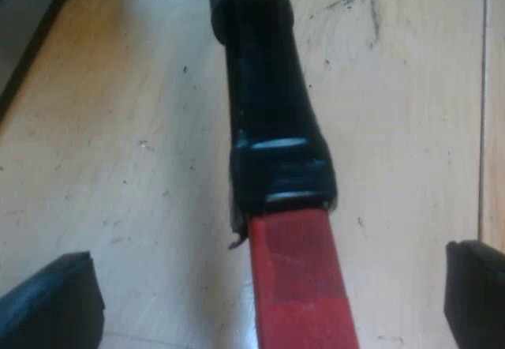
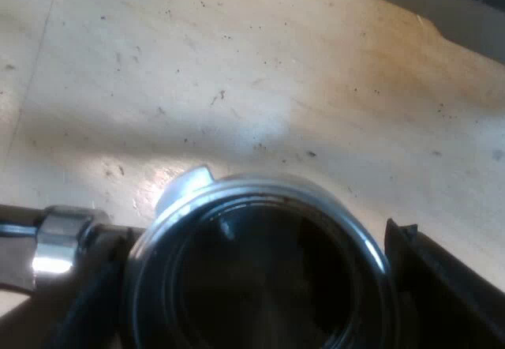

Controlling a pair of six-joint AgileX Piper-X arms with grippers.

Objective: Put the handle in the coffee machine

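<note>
Spreading wide, the left gripper [image 1: 264,286] is straddling the handle [image 1: 272,128] at its red end, touching nothing, over the table [image 1: 118,128]. The right gripper [image 2: 252,286] is sitting around the metal holder [image 2: 237,189]; whether it is clamping, I cannot tell.

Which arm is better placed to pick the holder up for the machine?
Left, probably: the left gripper, fingers open, straddles the handle at its red end. The right arm hangs over the metal basket, harder to grip.

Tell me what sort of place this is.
Likely a coffee-making bench: a metal holder with a red-ended handle, over a scuffed wooden top.
</note>
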